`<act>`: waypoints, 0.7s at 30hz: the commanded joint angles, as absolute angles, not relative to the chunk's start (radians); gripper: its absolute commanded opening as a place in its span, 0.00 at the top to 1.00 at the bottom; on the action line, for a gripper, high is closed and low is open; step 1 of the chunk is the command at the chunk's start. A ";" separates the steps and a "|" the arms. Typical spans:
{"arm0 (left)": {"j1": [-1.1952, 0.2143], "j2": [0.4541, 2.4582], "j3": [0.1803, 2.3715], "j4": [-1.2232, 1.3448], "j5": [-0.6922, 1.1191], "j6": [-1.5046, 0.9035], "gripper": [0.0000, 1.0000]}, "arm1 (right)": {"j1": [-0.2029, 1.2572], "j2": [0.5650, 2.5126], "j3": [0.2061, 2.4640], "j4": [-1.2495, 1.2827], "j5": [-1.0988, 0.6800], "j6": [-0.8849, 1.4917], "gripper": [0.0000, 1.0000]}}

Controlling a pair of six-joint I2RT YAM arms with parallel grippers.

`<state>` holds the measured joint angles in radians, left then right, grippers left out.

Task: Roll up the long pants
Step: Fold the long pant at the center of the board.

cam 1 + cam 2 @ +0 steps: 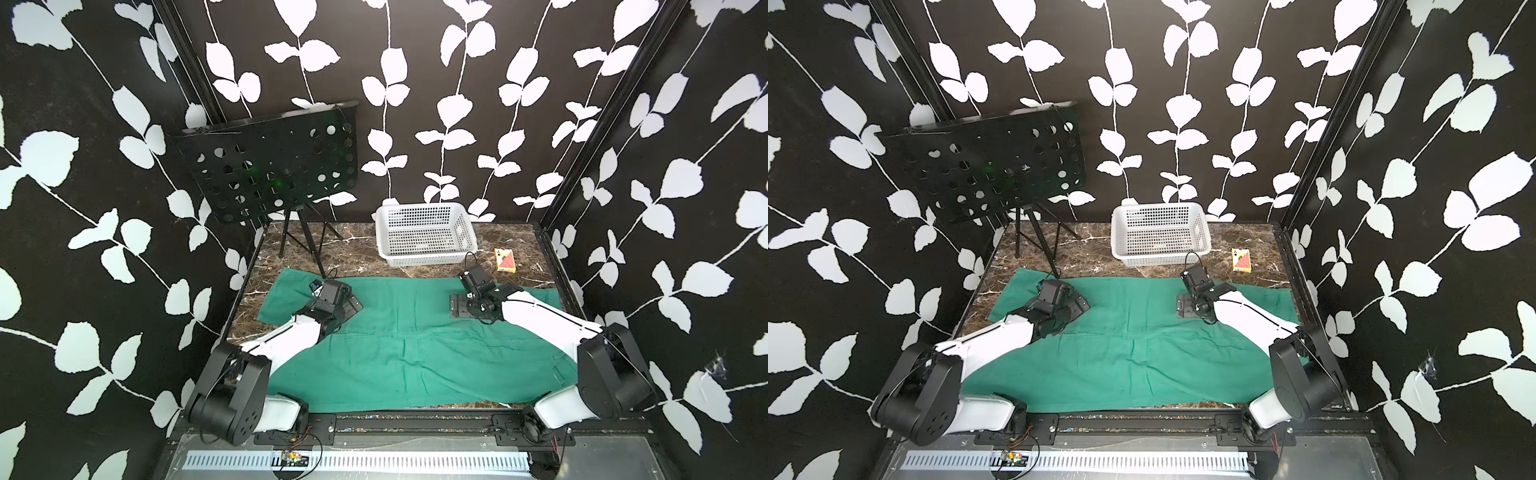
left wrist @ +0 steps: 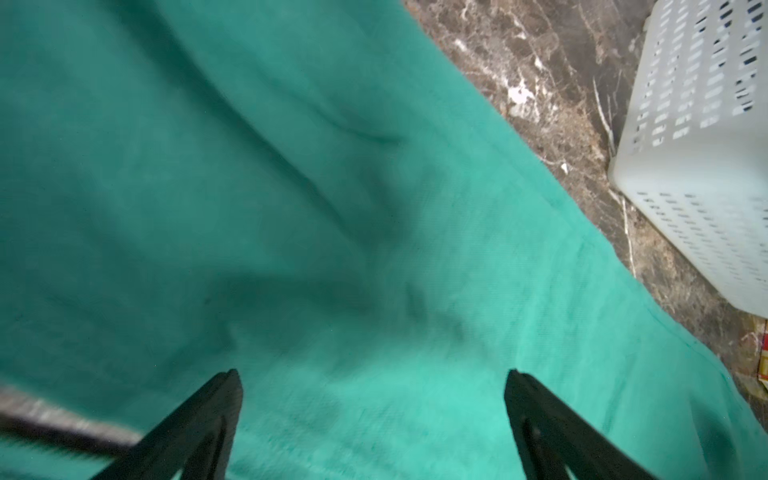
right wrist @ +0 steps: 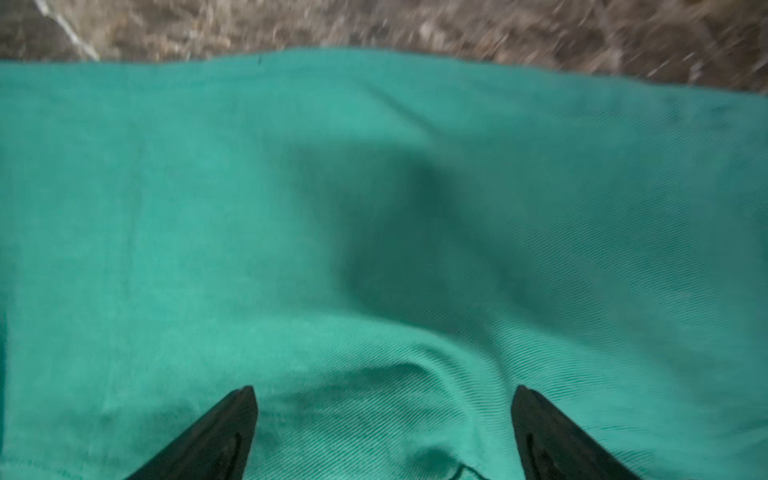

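The dark marble table (image 1: 361, 257) is the biggest thing here, and most of it is covered by the long pants (image 1: 415, 345). They lie spread out and nearly flat, reaching from the left side of the table to the right side, with only soft wrinkles and a seam line near the middle. In both top views no part of the cloth is turned over or wound up, so the rolling does not seem to have begun: the pants look laid out and ready, and the whole roll is left to do. Behind the left end of the pants stands a black perforated music stand (image 1: 270, 170) on thin legs. Behind the far edge of the pants, on bare marble and apart from the cloth, stands the white basket (image 1: 428, 258). Nothing is in it, and the table shows through its holes. The left gripper (image 2: 372, 382) is low over the far left part of the pants with its jaws wide apart and nothing between them. The right gripper (image 3: 384, 395) is over the far right part, near the far edge, also wide apart and holding nothing. Whether the fingertips touch the cloth cannot be told. The smallest thing, a yellow card box (image 1: 505, 261), lies just right of the basket.
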<state>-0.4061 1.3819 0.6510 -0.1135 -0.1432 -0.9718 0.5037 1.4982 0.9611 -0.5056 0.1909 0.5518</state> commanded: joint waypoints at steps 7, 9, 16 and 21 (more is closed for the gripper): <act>-0.408 1.571 0.739 -0.088 -0.212 -1.014 0.01 | 0.453 1.469 0.935 -0.541 0.266 0.650 0.01; -0.409 1.606 0.740 -0.066 -0.228 -1.033 0.01 | 0.431 1.434 0.899 -0.508 0.253 0.663 0.01; -0.392 1.697 0.830 -0.096 -0.254 -1.028 0.01 | 0.370 1.351 0.853 -0.506 0.226 0.649 0.01; -0.393 1.553 0.835 -0.288 -0.324 -1.070 0.01 | 0.414 1.304 0.856 -0.529 0.147 0.575 0.01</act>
